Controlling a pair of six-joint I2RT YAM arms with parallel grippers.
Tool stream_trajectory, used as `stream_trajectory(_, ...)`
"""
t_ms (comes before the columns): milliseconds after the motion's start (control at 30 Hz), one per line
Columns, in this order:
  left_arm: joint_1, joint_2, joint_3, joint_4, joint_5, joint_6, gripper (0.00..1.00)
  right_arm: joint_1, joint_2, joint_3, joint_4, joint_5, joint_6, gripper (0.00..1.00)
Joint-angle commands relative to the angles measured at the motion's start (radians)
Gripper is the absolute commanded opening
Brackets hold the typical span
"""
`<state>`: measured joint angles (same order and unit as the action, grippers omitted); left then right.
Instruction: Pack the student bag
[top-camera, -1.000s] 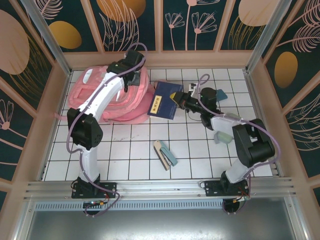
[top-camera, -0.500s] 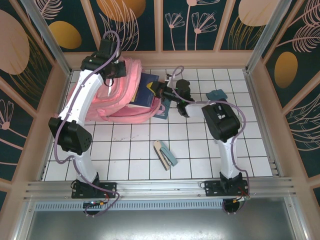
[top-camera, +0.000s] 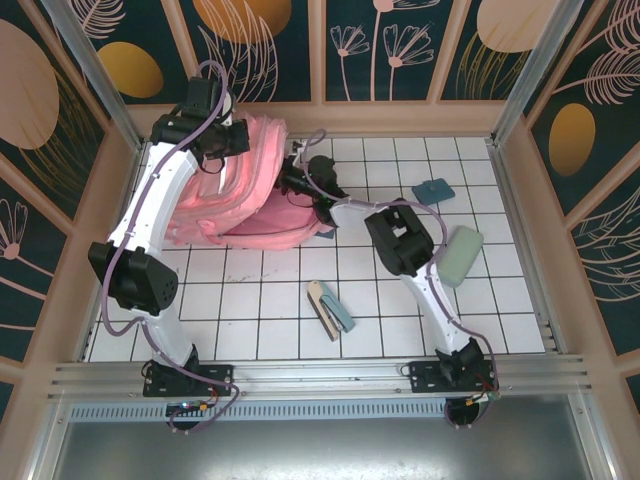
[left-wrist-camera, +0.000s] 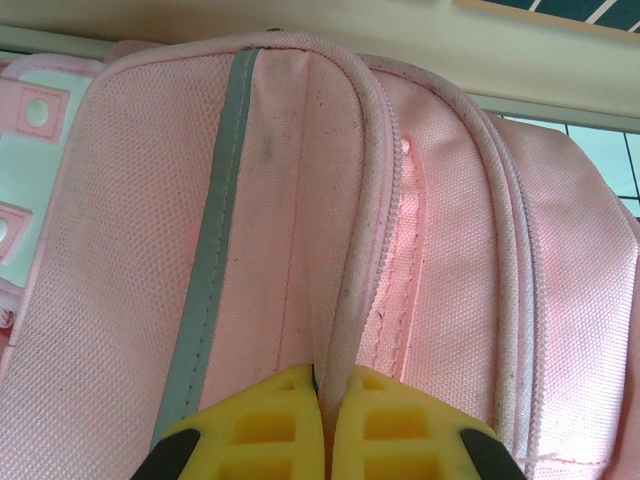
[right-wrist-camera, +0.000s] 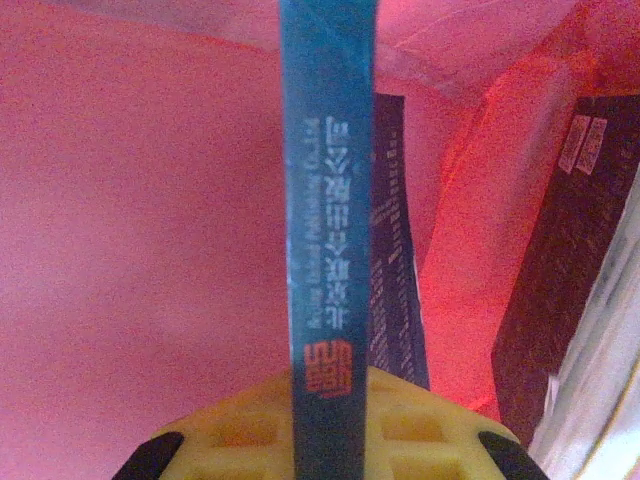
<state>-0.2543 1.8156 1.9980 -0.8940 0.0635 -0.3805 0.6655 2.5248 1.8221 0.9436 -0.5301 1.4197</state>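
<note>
Currently L pincer pinches student bag rim (R pincer inside w/ book).

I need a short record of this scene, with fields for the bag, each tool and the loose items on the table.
bag: large soft pink fabric backpack, far left of white tiled table, mouth lifted
left tool: shut on the backpack's piped rim
right tool: shut on thin blue book, inside the backpack
loose on table: small teal pad; pale green oblong item; beige and teal flat item
</note>
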Motion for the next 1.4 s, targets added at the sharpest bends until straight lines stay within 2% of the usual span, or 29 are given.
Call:
stream_trajectory(0,0.000,-0.085,0.010,0.148,0.026,-0.028,0.00,0.028,0.076,0.150,-0.055,0.106,0.011,0.00)
stream_trajectory(133,0.002,-0.094,-0.006,0.154,0.032,-0.036,0.00,0.050,0.178,0.341,-0.227,0.186,-0.005,0.00)
stream_trajectory(300,0.003,-0.096,-0.013,0.153,0.021,-0.037,0.00,0.065,0.219,0.521,-0.633,0.291,-0.107,0.00)
stream_trajectory(367,0.007,-0.096,-0.013,0.153,0.021,-0.038,0.00,0.063,0.206,0.520,-0.712,0.299,-0.139,0.21)
stream_trajectory(400,0.009,-0.096,-0.012,0.153,0.022,-0.042,0.00,0.061,0.201,0.513,-0.732,0.288,-0.146,0.29)
stream_trajectory(500,0.016,-0.087,-0.006,0.153,0.028,-0.047,0.00,0.053,0.170,0.460,-0.726,0.236,-0.154,0.37)
stream_trajectory(700,0.022,-0.075,0.001,0.156,0.033,-0.049,0.00,0.050,0.071,0.356,-0.746,0.216,-0.241,0.44)
stream_trajectory(933,0.023,-0.071,-0.004,0.156,0.029,-0.045,0.00,0.040,0.035,0.298,-0.778,0.124,-0.236,0.47)
stream_trajectory(1133,0.025,-0.071,-0.007,0.154,0.026,-0.041,0.00,0.045,-0.020,0.180,-0.736,0.115,-0.229,0.40)
stream_trajectory(1200,0.025,-0.069,-0.008,0.155,0.026,-0.042,0.00,0.045,-0.029,0.148,-0.722,0.111,-0.222,0.31)
stream_trajectory(1300,0.027,-0.068,-0.011,0.152,0.028,-0.043,0.00,0.043,-0.025,0.133,-0.717,0.102,-0.208,0.11)
stream_trajectory(1333,0.024,-0.068,-0.011,0.152,0.029,-0.041,0.00,0.043,-0.021,0.133,-0.709,0.100,-0.203,0.01)
stream_trajectory(1367,0.026,-0.068,-0.010,0.153,0.032,-0.041,0.00,0.045,-0.015,0.133,-0.691,0.098,-0.199,0.00)
